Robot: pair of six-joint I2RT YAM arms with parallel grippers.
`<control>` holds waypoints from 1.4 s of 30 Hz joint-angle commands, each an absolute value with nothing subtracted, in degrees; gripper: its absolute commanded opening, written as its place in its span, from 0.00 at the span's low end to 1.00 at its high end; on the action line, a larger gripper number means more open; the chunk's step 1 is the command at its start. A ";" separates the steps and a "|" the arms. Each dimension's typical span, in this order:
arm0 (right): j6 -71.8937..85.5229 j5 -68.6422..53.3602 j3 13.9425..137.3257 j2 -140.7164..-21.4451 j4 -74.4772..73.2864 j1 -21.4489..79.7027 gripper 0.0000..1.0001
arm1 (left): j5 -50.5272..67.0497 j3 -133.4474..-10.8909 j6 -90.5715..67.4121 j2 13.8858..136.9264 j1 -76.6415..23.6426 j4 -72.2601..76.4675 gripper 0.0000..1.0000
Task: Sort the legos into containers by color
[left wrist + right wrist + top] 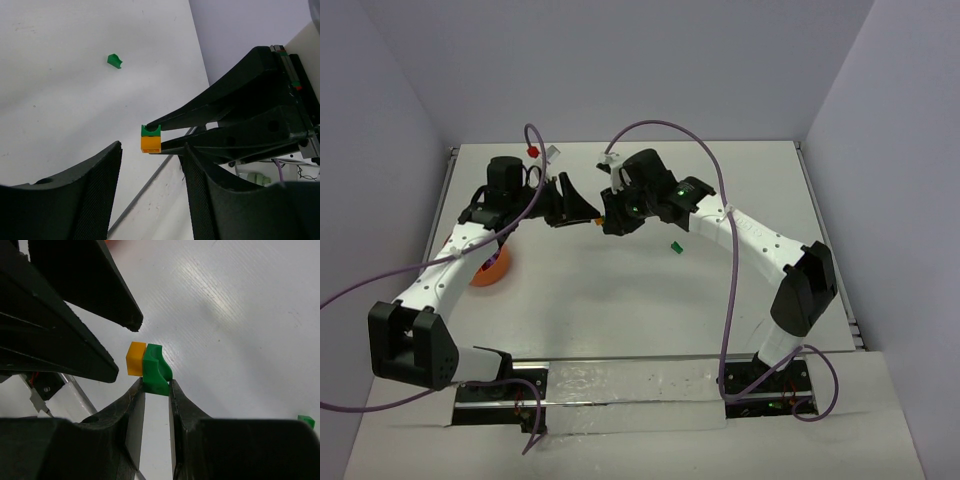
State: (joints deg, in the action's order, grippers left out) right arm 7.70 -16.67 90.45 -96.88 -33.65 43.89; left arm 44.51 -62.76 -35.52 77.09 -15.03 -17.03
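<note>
My right gripper (156,385) is shut on a green lego (156,371) that has an orange-yellow lego (135,358) stuck to its far side, both held above the table. My left gripper (153,150) faces it, open, its fingers (107,315) just short of the joined pair (150,139) and not touching it. In the top view the two grippers meet at mid-table, left (582,208) and right (608,218). A loose green lego (674,246) lies on the table to the right, also in the left wrist view (115,60). The orange bowl (496,272) sits half hidden under the left arm.
A small red piece (532,149) and a white tag (552,153) sit on the left arm's wrist beside the purple cable. Grey walls close in the left, back and right sides. The arm bases stand at the near edge.
</note>
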 commanded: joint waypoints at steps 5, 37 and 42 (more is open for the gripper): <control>6.59 -15.59 93.90 -96.68 -32.52 44.86 0.00 | 46.32 -62.67 -36.59 77.75 -15.91 -13.73 0.56; 10.29 -10.98 90.52 -94.30 -31.37 41.33 0.00 | 43.25 -62.25 -16.90 72.82 -8.26 -31.47 0.00; 10.11 -13.21 90.43 -94.54 -31.32 40.87 0.00 | 43.68 -63.89 -6.93 70.96 -5.15 -38.04 0.00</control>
